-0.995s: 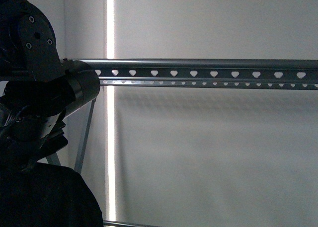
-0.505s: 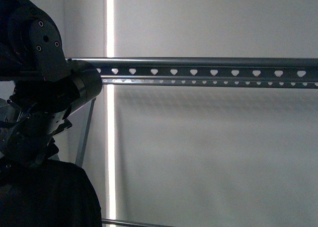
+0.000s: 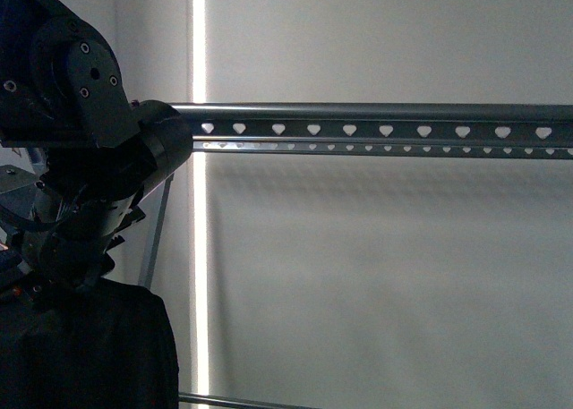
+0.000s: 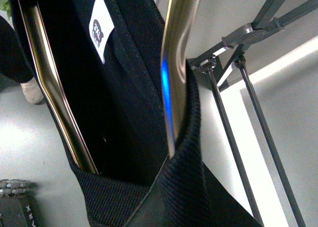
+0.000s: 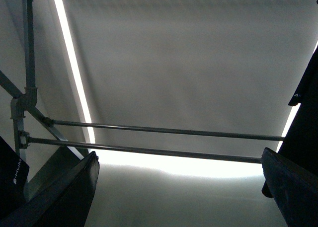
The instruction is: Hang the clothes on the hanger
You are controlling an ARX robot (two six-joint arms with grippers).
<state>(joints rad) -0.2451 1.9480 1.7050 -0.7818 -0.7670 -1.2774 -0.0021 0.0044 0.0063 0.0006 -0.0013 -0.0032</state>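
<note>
The left gripper (image 4: 131,162) is spread wide. Its two metal fingers (image 4: 54,98) sit inside the neck opening of the black T-shirt (image 4: 119,88), and the ribbed collar (image 4: 186,152) is stretched taut around the outside of them. A small white label (image 4: 102,33) shows on the cloth between the fingers.

In the front view the T-shirt (image 3: 81,355) hangs straight down beneath the left arm (image 3: 89,149), long axis vertical. It is cut off by the left and bottom edges, and no print or lettering can be made out. The arm's bulk hides the gripper itself there.

The right gripper (image 5: 179,160) is also wide apart with nothing between its fingers, which appear only as dark shapes at the picture's lower corners.

The drying rack (image 3: 376,127) stands behind the left arm. Its long rail of heart-shaped holes runs level from side to side, with the near end hidden behind the arm and the far end cut off at the right edge. One slanted leg (image 3: 154,239) shows below it. The left wrist view shows thin parallel bars (image 4: 238,137) just beside the collar.
</note>
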